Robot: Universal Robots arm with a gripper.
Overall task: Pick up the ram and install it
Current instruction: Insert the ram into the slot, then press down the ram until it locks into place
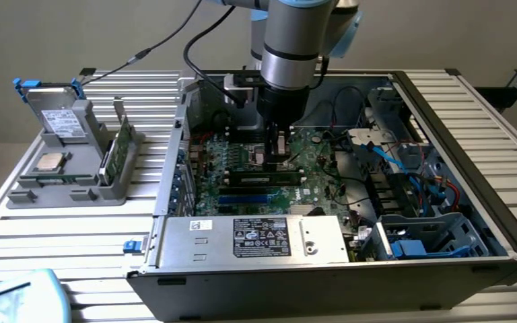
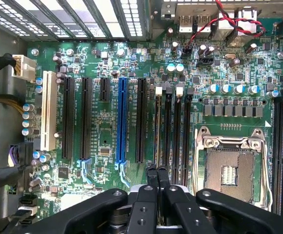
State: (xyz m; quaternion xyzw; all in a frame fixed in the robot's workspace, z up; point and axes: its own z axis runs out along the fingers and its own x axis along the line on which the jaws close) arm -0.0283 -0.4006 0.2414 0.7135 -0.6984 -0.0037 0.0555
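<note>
**Handling.** The ram (image 1: 263,179) is judged light, thin and stiff along its length, but brittle. It tolerates no twisting, and its chips and lower contact edge should take no pinch load. Its flat faces look smooth, so a narrow grip may slip under side force. The suitable hold is across the two faces at the upper edge, near mid-length, so that downward force spreads evenly to both ends.

**Location.** The ram stands on edge in a black memory slot of the motherboard (image 2: 102,161), inside the open computer case (image 1: 330,289), directly beneath the jaws. In the wrist view it appears edge-on as a thin strip running away from the jaws toward a white latch (image 2: 158,90). Whether it is pressed fully home cannot be told.

**Jaws.** The gripper (image 2: 157,171) hangs upright over the slot. The jaws are fully shut, with nothing between them. The fingertips (image 2: 152,174) sit together above the strip, and its upper edge does not run in between them. This is judged not to be a grip on the ram. Nothing is held.

**Surroundings.** To one side of the jaws, past the neighbouring memory slots, lies the empty processor socket (image 2: 229,168). To the other side, past one black slot, lies the blue expansion slot (image 2: 122,119).
</note>
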